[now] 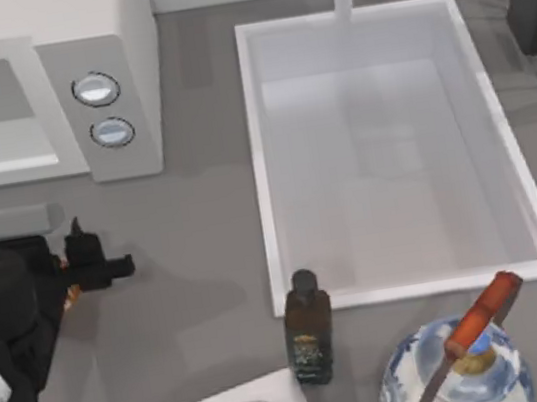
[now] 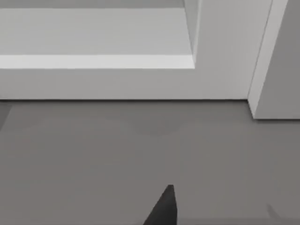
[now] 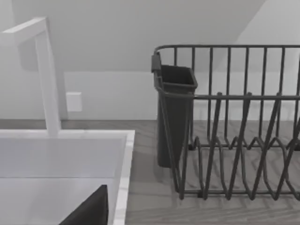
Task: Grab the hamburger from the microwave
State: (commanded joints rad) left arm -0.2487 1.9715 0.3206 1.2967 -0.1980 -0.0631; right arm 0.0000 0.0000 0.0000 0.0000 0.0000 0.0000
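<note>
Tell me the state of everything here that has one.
Large white boxy microwave: front open, grey cavity exposed.
White rectangular sink basin: empty.
Dark brown bottle: upright, capped.
Blue-and-white kettle with red-orange handle: upright.
Left gripper: low, in front of the microwave.
Right arm: parked near the black wire rack.

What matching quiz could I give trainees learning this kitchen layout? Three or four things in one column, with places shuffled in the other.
Things:
1. microwave
2. sink
3. dark bottle
4. blue-and-white kettle

Places:
A. near edge, right of the bottle
B. far left of the table
C. just off the sink's near left corner
D. middle to right of the table, under the tap

Pairs: 1-B, 2-D, 3-C, 4-A

The left gripper sits on the left side in front of the microwave; the right arm is parked at the far right.
</note>
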